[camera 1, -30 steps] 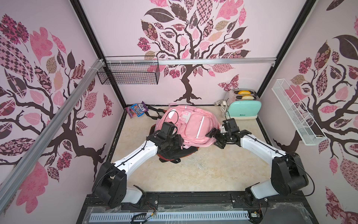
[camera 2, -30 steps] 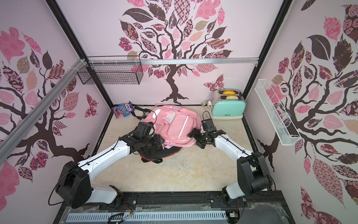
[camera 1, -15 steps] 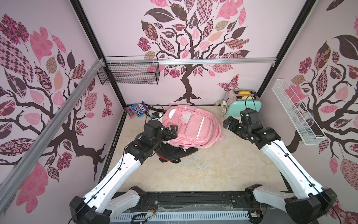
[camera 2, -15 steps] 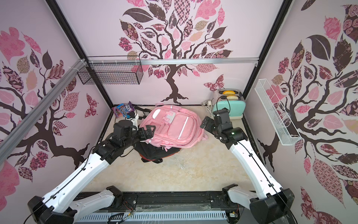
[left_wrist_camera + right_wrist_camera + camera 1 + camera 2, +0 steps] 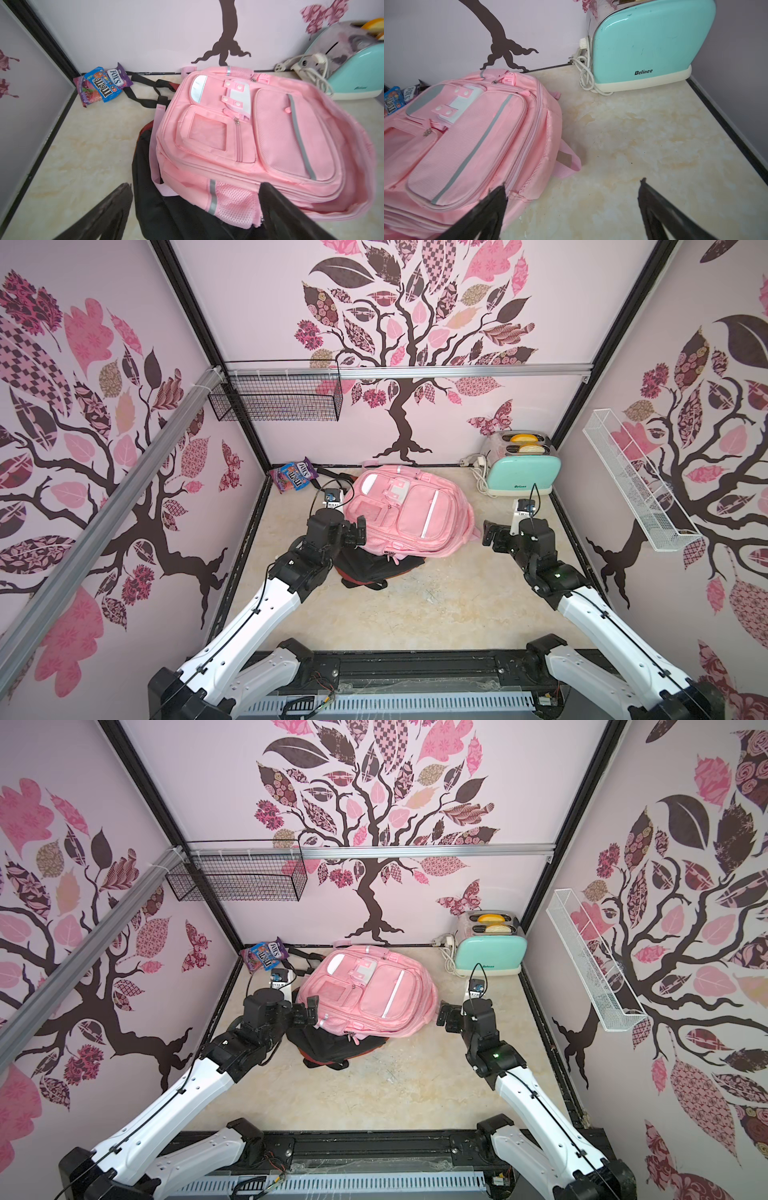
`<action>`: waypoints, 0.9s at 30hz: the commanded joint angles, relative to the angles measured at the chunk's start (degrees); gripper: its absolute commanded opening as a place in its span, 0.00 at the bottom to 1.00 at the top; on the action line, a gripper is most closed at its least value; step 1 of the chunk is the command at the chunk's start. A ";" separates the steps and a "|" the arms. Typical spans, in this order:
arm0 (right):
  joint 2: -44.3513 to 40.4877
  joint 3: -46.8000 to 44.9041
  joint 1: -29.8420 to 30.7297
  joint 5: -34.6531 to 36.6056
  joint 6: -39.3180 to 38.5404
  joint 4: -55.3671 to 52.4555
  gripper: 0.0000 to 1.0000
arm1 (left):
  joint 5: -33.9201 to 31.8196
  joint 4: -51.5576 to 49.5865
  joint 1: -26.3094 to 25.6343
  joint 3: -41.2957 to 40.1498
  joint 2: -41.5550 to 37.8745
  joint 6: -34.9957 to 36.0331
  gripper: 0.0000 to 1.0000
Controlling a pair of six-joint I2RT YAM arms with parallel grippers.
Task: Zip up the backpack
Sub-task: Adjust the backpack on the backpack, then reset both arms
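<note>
The pink backpack [image 5: 409,514] [image 5: 370,994] lies front side up at the back of the table, resting partly on a black bag [image 5: 374,568]. My left gripper [image 5: 356,531] [image 5: 195,185] hovers open at the backpack's left lower corner, beside the mesh side pocket [image 5: 234,205], holding nothing. My right gripper [image 5: 490,533] [image 5: 572,184] stands open just off the backpack's right edge [image 5: 542,145], over bare table. A small metal zip pull [image 5: 236,121] hangs on the front pocket.
A mint toaster [image 5: 521,475] with its coiled cord [image 5: 584,79] stands at the back right. Candy packets [image 5: 293,479] lie in the back left corner. A black wire basket [image 5: 278,396] and a white wire rack [image 5: 636,485] hang on the walls.
Both grippers have pulled back off the backpack to its sides. The left gripper has opened wide. The backpack has stayed in about the same place.
</note>
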 commanded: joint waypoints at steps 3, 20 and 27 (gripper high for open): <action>0.30 -4.15 -0.21 10.76 -7.89 17.95 0.99 | 6.82 9.72 8.65 -3.76 -2.17 4.19 0.98; -18.91 -23.81 -1.69 13.06 -4.76 31.70 0.99 | 19.36 38.15 35.70 -20.34 6.82 4.19 0.98; -22.96 -25.59 -1.81 15.30 -7.41 32.95 0.99 | 21.98 56.88 38.95 -27.41 16.95 0.94 0.98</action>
